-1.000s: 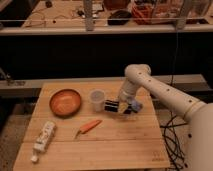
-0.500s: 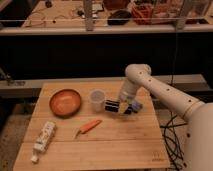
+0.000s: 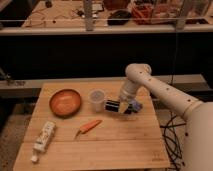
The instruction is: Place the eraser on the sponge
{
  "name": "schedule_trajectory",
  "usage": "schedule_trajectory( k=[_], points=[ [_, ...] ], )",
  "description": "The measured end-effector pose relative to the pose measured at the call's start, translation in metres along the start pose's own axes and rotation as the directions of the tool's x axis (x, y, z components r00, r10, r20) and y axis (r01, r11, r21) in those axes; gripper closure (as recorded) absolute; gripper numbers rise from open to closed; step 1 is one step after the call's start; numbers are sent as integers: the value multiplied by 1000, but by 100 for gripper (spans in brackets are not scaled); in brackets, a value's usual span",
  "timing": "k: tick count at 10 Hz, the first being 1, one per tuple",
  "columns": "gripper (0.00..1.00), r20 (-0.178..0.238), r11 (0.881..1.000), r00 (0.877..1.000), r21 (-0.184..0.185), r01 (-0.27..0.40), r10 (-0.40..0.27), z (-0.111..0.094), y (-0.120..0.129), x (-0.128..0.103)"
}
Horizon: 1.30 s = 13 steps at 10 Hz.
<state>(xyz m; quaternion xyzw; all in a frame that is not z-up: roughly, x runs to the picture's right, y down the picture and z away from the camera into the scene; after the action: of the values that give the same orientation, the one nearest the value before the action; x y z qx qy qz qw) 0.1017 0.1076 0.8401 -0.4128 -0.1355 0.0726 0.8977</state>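
My white arm reaches from the right over the wooden table (image 3: 115, 145). Its dark gripper (image 3: 114, 106) hangs low over the table's right-middle, just right of a clear cup. Directly to the gripper's right, partly under the wrist, a small bluish sponge (image 3: 135, 105) lies on the table. I cannot pick out the eraser as a separate thing; it is hidden at or behind the dark gripper.
A clear plastic cup (image 3: 96, 98) stands just left of the gripper. An orange bowl (image 3: 65, 102) sits at the left, a carrot (image 3: 89, 126) lies in front of the cup, and a white tube (image 3: 43, 137) lies near the front left corner. Black cables (image 3: 172, 135) hang off the right edge.
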Motion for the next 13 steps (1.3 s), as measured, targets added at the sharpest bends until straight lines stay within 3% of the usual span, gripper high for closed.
schedule_trajectory(
  k=[13],
  points=[
    [98,0,998,998,-6,-63,63,-7,-10,13]
  ],
)
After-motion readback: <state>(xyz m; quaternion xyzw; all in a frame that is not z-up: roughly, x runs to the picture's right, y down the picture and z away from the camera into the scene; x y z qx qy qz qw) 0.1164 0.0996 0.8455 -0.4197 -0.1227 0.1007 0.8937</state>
